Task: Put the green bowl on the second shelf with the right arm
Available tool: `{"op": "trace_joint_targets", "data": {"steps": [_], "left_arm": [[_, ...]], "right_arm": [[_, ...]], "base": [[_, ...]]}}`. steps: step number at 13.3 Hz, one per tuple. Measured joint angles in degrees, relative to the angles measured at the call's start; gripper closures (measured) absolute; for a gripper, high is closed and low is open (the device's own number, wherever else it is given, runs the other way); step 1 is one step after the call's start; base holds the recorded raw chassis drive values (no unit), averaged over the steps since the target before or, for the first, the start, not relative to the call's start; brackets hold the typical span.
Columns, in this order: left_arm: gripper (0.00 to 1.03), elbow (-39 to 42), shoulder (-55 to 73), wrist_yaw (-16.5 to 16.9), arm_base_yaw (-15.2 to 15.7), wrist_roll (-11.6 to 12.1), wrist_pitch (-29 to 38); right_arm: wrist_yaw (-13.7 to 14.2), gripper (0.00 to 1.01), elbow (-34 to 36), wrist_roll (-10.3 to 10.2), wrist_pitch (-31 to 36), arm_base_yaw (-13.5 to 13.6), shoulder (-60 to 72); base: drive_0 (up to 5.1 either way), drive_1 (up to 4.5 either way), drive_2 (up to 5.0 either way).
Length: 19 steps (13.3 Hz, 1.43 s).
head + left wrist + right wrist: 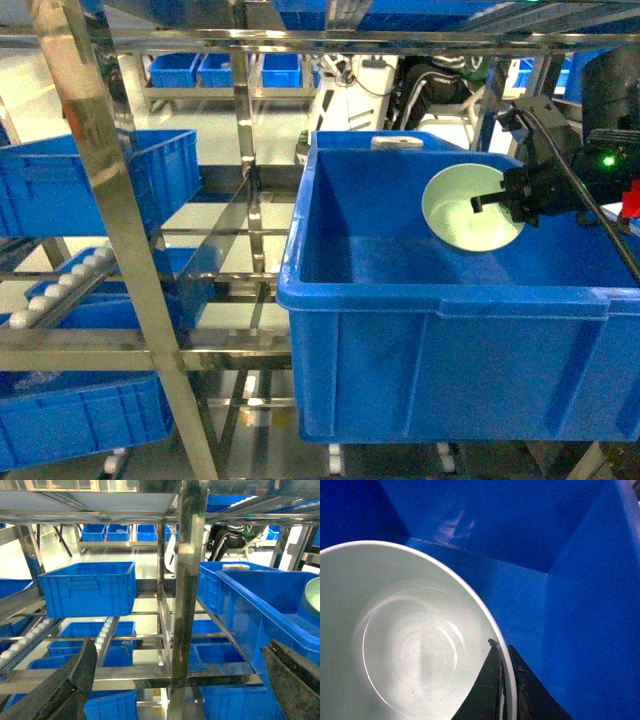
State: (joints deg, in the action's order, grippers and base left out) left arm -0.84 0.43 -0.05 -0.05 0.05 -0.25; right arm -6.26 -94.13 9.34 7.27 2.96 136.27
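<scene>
Nearest the onlooker, the left gripper point(175, 690) hangs low before the rack, its two dark fingers point(65, 690) spread wide with nothing between them; it holds nothing and plays no part here, presumably parked so as to leave the work to the other arm.

Beyond it, at right, the large blue crate point(440, 370) sits on the rails of the second shelf point(230, 352), its near wall facing the robot and its open top giving the only way in. The right arm point(600, 165) therefore reaches in over the crate's right rim from the right.

Inside the crate, toward its far right corner, the right gripper point(500, 203) is clamped on the rim of the green bowl point(468, 208). The right wrist view shows one finger point(487, 690) inside the bowl point(405, 645) and the other outside it, the rim pinched thinly between them. A rim pinch suits so shallow a vessel, since its body is too wide to span.

The bowl is held tilted well off level: its mouth faces left and toward the near side, so the interior shows as an oval in the head view. Being round, it has no long axis in plan; its axis of symmetry runs slanting, neither upright nor flat. Whether its lower edge touches the crate floor cannot be told. It appears to be carried above the floor, not yet set down.

Farther off stand smaller blue bins point(225, 68) on distant racks.
</scene>
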Motion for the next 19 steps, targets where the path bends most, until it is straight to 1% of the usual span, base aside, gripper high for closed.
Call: {"op": "trace_joint_targets", "data": {"steps": [1,2,4,6,8,9,10,11,12,13,14,15,17,19], "left_arm": [[0.05,0.0,0.0,0.0,0.0,0.0,0.0],[0.05,0.0,0.0,0.0,0.0,0.0,0.0],[0.05,0.0,0.0,0.0,0.0,0.0,0.0],[0.05,0.0,0.0,0.0,0.0,0.0,0.0],[0.05,0.0,0.0,0.0,0.0,0.0,0.0],[0.05,0.0,0.0,0.0,0.0,0.0,0.0],[0.05,0.0,0.0,0.0,0.0,0.0,0.0],[0.05,0.0,0.0,0.0,0.0,0.0,0.0],[0.05,0.0,0.0,0.0,0.0,0.0,0.0],[0.05,0.0,0.0,0.0,0.0,0.0,0.0],[0.05,0.0,0.0,0.0,0.0,0.0,0.0],[0.05,0.0,0.0,0.0,0.0,0.0,0.0],[0.05,0.0,0.0,0.0,0.0,0.0,0.0],[0.05,0.0,0.0,0.0,0.0,0.0,0.0]], "right_arm": [[-0.9,0.99,-4.2,0.2,-3.1,0.1,2.2],[-3.0,0.98,-11.0,0.2,-8.3,0.9,5.4],[-3.3,0.72,-11.5,0.1,-7.5,1.7,5.4],[-3.6,0.49,-9.7,-1.0,-6.1,2.6,5.0],[-3.2,0.23,-3.3,-2.7,-2.7,3.5,2.0],[-3.0,0.1,0.3,-3.4,0.5,4.3,-0.5],[-2.7,0.01,3.8,-4.0,3.1,4.9,-3.4],[-2.3,0.04,7.9,-4.0,6.2,5.4,-7.0],[-1.7,0.03,11.8,-4.0,7.6,6.1,-10.4],[-0.4,0.03,21.8,-4.0,12.3,6.8,-16.2],[1.1,0.03,30.6,-5.4,14.0,6.7,-22.0],[2.7,0.03,36.7,-5.4,16.7,6.7,-27.5],[3.9,0.03,45.2,-6.4,17.3,5.8,-38.3],[4.7,0.03,54.1,-6.7,14.9,4.8,-51.0]], "base": [[0.0,0.0,0.0],[0.0,0.0,0.0],[0.0,0.0,0.0],[0.0,0.0,0.0],[0.0,0.0,0.0],[0.0,0.0,0.0],[0.0,0.0,0.0],[0.0,0.0,0.0],[0.0,0.0,0.0],[0.0,0.0,0.0],[0.0,0.0,0.0],[0.0,0.0,0.0],[0.0,0.0,0.0],[0.0,0.0,0.0]]}}
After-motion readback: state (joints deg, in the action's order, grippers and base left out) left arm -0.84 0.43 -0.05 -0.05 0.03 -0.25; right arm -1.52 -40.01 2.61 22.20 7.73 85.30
